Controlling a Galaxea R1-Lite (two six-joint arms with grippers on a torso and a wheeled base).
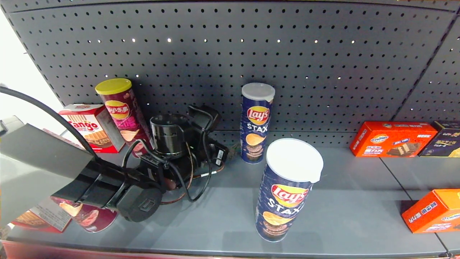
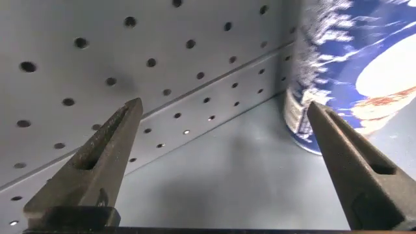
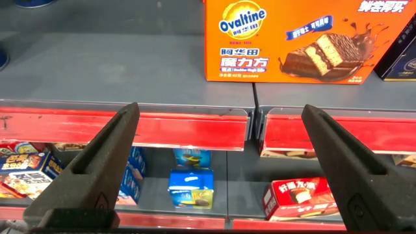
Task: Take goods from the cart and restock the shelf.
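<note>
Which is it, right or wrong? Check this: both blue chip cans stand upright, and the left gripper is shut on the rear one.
Wrong. The left gripper is open beside the rear blue can, not shut on it, as the left wrist view shows.

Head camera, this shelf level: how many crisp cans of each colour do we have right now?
Dark blue cylindrical crisp cans with white lids: 2
Maroon cylindrical crisp cans: 2, one upright with a yellow lid, one partly hidden
Total: 4
</note>
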